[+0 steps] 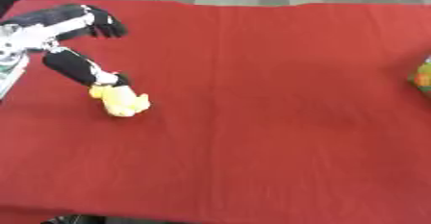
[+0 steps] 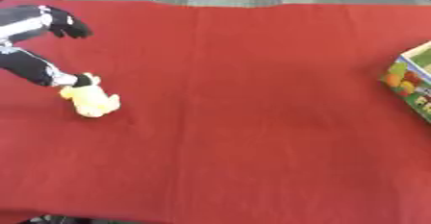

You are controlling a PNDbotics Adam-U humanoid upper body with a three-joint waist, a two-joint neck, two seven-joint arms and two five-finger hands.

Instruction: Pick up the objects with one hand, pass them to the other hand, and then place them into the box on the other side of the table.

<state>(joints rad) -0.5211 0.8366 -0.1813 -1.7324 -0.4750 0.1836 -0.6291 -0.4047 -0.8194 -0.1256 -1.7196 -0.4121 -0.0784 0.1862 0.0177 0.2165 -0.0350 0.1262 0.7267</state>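
A dark shape (image 1: 76, 219) pokes up at the near edge of the red tablecloth (image 1: 252, 136), too little of it showing to say what it is. On the left side of the table, the robot's left hand (image 1: 84, 69) reaches down to a small yellow soft toy (image 1: 122, 102), one black finger or thumb touching the toy's upper end while the other fingers (image 1: 105, 23) stand spread well above and behind it. The hand is apart, not clamped on anything; the toy lies on the cloth. The broad middle of the table holds nothing but cloth. At the far right edge sits the box (image 2: 410, 87), printed in green, orange and yellow, well apart from the toy and only partly in view. The right hand shows in neither view.

The step in hand appears to be the first pick-up. To do it well, the left hand likely needs to bring its raised fingers down over the toy so that thumb and fingers close from opposite sides, rather than nudging it along the cloth with one tip. A soft toy will probably squash and roll, so a grasp round its middle looks safer, leaving one end free for the right hand to take at the pass.
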